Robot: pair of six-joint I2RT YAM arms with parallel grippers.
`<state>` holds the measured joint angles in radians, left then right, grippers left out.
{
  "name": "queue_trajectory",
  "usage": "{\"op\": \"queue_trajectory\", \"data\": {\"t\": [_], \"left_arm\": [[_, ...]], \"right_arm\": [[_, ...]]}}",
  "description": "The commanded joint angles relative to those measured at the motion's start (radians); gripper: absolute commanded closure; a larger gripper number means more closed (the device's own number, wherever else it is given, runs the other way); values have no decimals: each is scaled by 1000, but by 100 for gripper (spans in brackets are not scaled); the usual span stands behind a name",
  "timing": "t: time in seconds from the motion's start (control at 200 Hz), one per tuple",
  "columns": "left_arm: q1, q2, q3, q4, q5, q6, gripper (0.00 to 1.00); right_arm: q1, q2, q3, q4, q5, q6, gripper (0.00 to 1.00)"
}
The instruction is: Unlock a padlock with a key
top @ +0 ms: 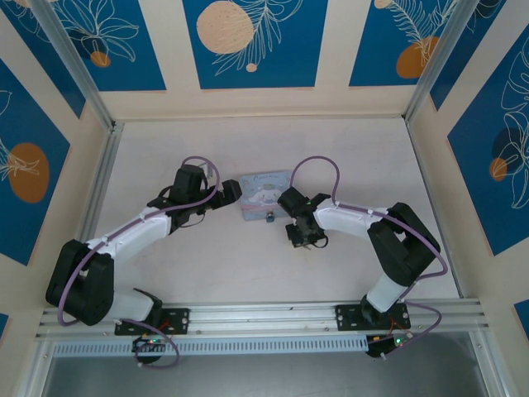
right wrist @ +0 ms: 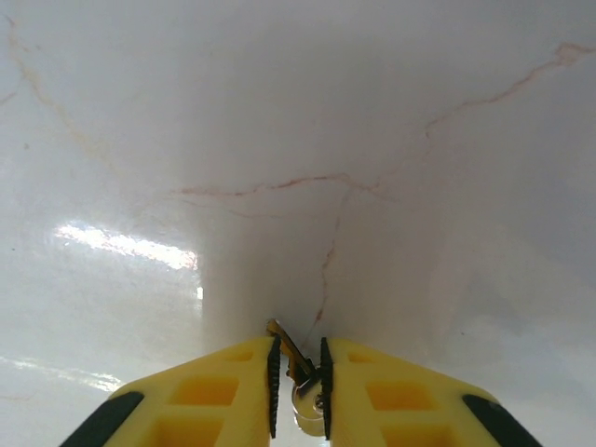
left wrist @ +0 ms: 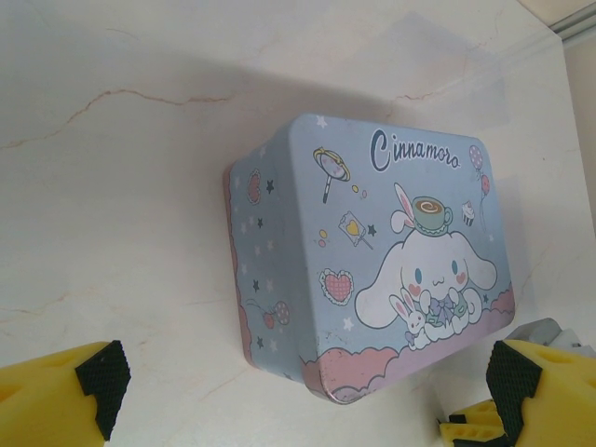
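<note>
A: Top cam first. Where's the L arm?
B: The left gripper (top: pixel 232 193) sits at the left end of the tin (top: pixel 266 188), approx mid-table (top: pixel 165 157). Can't tell its spread from up here.
A: And the R?
B: The right gripper (top: pixel 302 238) is near the tin's near-right corner, apart from it, pointing almost straight down.
A: Padlock?
B: There's a small dark speck at the tin's near edge, about centre. I take that for the padlock (top: pixel 270 219) (too tiny for any detail).
A: Left wrist cam?
B: The tin lies lid-up. It's pastel blue w/ a white cartoon dog, "Cinnamoro" lettering and a pink band along one edge. The yellow fingers (left wrist: pixel 51 400) are spread wide, one at each lower corner, w/ the tin ahead and between them. No contact that I can see.
A: Right wrist cam?
B: The two fingers are part open around the key (right wrist: pixel 291 352), not yet gripping it. It's thin and brass-ish, w/ its tip poking out ahead at a slant. A small metal ring (right wrist: pixel 304 402) sits in the gap just behind it. Below is pale marbled table w/ thin reddish veins.
</note>
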<state>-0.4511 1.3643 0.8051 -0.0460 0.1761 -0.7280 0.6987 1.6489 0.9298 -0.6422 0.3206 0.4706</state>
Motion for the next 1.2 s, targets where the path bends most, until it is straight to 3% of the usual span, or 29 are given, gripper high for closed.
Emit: {"op": "queue_trajectory", "data": {"t": [0.0, 0.18, 0.33, 1.195], "left_arm": [[-1, 8, 29, -5, 16, -7, 0], [-1, 9, 31, -2, 17, -7, 0], [-1, 13, 31, 4, 19, -7, 0], [-1, 33, 43, 11, 26, -7, 0]], "right_arm": [[-3, 9, 21, -13, -23, 2, 78], [-2, -21, 26, -39, -14, 8, 68], [-2, -42, 21, -53, -14, 15, 66], [-2, 38, 12, -63, -38, 50, 66]]}}
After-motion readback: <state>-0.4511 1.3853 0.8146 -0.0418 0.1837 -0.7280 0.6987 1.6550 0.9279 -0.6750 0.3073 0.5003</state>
